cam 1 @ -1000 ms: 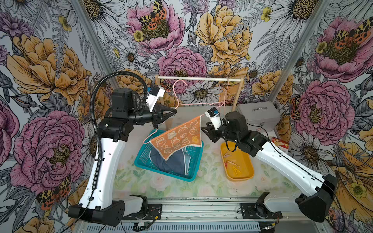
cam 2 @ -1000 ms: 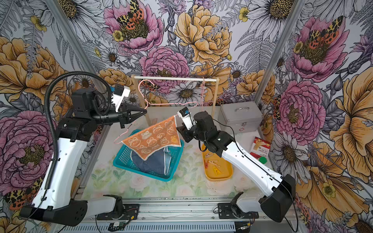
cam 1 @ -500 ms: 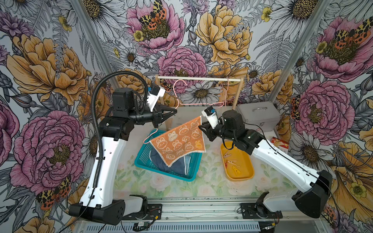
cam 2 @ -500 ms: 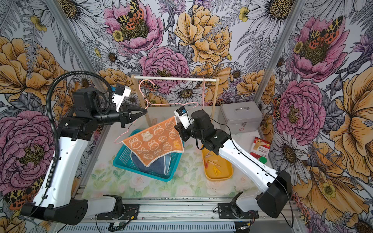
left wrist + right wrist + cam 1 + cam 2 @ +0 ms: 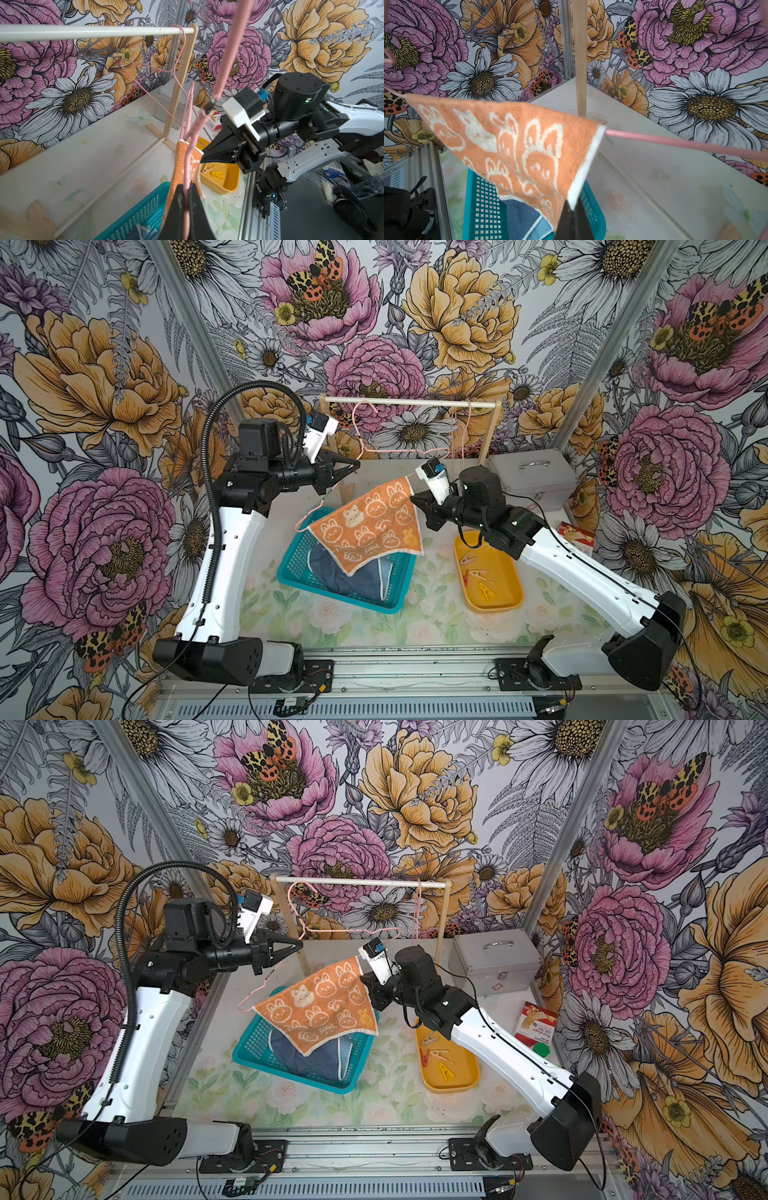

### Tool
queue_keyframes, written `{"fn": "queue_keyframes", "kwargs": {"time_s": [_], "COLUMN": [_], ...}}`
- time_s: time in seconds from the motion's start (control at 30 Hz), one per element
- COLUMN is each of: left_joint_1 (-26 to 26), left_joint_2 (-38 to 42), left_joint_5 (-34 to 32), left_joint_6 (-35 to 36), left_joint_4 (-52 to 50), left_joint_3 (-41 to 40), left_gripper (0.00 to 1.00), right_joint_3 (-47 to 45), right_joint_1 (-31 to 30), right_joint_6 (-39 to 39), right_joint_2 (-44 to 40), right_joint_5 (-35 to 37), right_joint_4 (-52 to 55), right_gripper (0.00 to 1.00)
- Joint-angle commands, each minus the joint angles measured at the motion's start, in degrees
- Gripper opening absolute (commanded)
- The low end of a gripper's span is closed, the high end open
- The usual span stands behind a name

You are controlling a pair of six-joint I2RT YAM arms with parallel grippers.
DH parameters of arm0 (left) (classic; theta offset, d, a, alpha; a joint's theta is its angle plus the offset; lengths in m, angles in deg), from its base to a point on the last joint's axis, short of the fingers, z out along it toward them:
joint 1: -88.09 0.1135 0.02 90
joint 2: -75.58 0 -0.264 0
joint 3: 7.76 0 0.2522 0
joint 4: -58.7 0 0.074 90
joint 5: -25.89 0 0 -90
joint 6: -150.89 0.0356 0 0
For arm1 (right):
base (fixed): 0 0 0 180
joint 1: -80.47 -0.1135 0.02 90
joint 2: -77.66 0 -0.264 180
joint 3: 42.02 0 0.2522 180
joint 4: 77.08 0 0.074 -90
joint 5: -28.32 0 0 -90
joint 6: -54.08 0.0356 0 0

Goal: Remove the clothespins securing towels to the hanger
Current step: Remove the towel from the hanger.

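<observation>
hidden | blue towel [image 5: 340,577] partly covered by orange towel [image 5: 370,522] | in basket [image 5: 296,558]

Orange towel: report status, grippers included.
Grippers: left gripper shut on pink hanger, right gripper shut on orange towel edge. Towel draped over hanger, above teal basket. No pin seen on it; clothespins in yellow tray. Nothing blocking.

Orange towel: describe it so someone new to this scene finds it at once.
Find the teal basket mid-table. Draped on the pink hanger above it is the orange towel. White bunnies mark it; the blue towel lies in the basket.
</observation>
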Motion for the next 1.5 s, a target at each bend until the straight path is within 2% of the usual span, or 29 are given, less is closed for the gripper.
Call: {"fn": "queue_keyframes", "kwargs": {"time_s": [0.0, 0.37, 0.73, 1.17, 1.33, 1.47], "left_joint_1": [1.1, 0.9, 1.0, 2.5, 3.1, 2.8], "left_joint_2": [-0.5, -3.7, -4.9, -8.4, -13.0, -13.9], "left_joint_5": [-1.9, -4.4, -5.1, -12.0, -14.2, -17.1], "left_joint_6": [-0.3, 0.3, 0.5, 1.2, 0.8, 0.5], "left_joint_4": [0.5, 0.5, 0.5, 0.5, 0.6, 0.6], "left_joint_3": [-0.1, -0.8, -0.9, -2.7, -2.5, -2.4], "left_gripper": [0.0, 0.0, 0.0, 0.0, 0.0, 0.0], "right_joint_3": [2.7, 15.3, 20.6, 43.1, 46.5, 44.8], "right_joint_1": [0.1, -0.4, -0.3, -1.1, -2.8, -4.4], "right_joint_6": [-0.8, -4.9, -5.8, -5.4, -4.6, -3.1], "right_joint_2": [-1.8, -0.2, 0.5, 5.9, 7.7, 9.7], "right_joint_5": [1.7, 0.8, 0.2, -11.5, -14.0, -16.2], "right_joint_4": [1.3, 9.5, 12.3, 14.9, 15.1, 14.9], "right_gripper": [0.0, 0.0, 0.0, 0.0, 0.0, 0.0]}}
